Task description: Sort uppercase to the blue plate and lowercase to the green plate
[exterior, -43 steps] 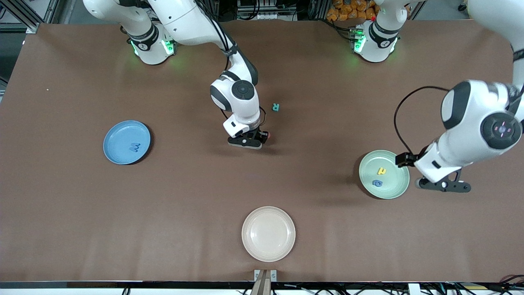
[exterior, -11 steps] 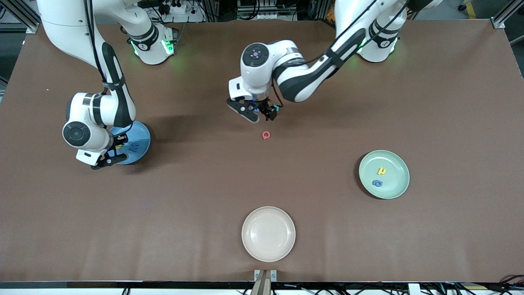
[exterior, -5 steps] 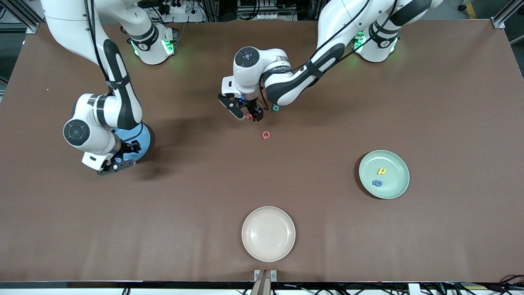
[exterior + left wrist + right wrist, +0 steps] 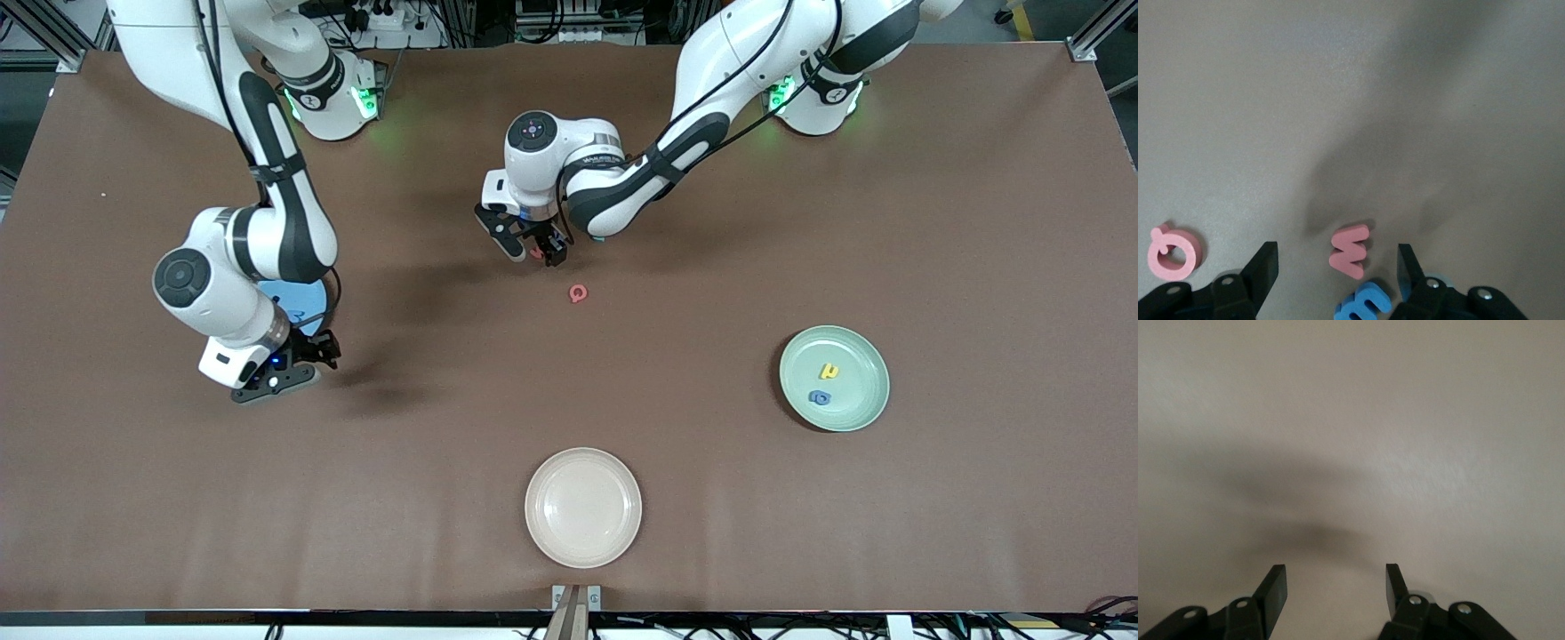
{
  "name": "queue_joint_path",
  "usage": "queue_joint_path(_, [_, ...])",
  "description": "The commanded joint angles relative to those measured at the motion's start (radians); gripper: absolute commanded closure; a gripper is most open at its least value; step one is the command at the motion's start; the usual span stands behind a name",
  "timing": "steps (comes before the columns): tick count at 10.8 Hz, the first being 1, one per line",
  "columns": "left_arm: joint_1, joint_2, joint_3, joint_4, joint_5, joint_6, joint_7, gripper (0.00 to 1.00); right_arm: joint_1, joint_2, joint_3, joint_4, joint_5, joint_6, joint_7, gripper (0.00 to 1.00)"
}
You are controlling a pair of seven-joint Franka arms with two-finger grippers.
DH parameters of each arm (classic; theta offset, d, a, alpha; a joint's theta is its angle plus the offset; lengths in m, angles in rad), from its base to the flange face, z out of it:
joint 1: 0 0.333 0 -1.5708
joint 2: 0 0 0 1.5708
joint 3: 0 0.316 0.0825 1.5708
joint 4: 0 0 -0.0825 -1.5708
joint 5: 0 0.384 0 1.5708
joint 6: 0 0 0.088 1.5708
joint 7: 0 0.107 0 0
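— So, where's your left gripper (image 4: 532,248)?
— Fingers parted around the small red foam w (image 4: 1350,251), unpinched, mid-table.
— Your right gripper (image 4: 298,363)?
— Spread, empty, over bare cloth beside the sky-blue round plate (image 4: 313,307).

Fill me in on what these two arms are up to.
They are sorting foam letters onto plates. The left gripper is down on the table with its fingers open around a red w, a blue letter beside it. A red Q lies nearby. The right gripper, open and empty, is by the blue plate. The green plate holds a yellow letter and a blue one.
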Motion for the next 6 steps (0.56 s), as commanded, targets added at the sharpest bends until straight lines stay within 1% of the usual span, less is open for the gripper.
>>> queue_joint_path(1, [-0.012, 0.019, 0.010, 0.021, 0.035, 0.011, 0.016, 0.25, -0.007, -0.009, 0.062, 0.004, 0.016, 0.047, 0.085, 0.31])
queue_joint_path(2, [-0.032, 0.027, 0.023, 0.021, 0.058, 0.016, 0.016, 0.28, -0.002, -0.002, 0.074, 0.018, 0.016, 0.064, 0.091, 0.31])
queue_joint_path(3, [-0.053, 0.027, 0.048, 0.021, 0.062, 0.027, 0.015, 0.29, -0.001, 0.013, 0.083, 0.024, 0.014, 0.104, 0.091, 0.31])
queue_joint_path(4, [-0.061, 0.027, 0.054, 0.023, 0.062, 0.031, 0.015, 0.30, 0.001, 0.027, 0.085, 0.024, 0.014, 0.131, 0.093, 0.30])
queue_joint_path(6, [-0.066, 0.027, 0.056, 0.023, 0.067, 0.031, 0.013, 0.32, -0.001, 0.035, 0.091, 0.024, 0.014, 0.132, 0.099, 0.29])
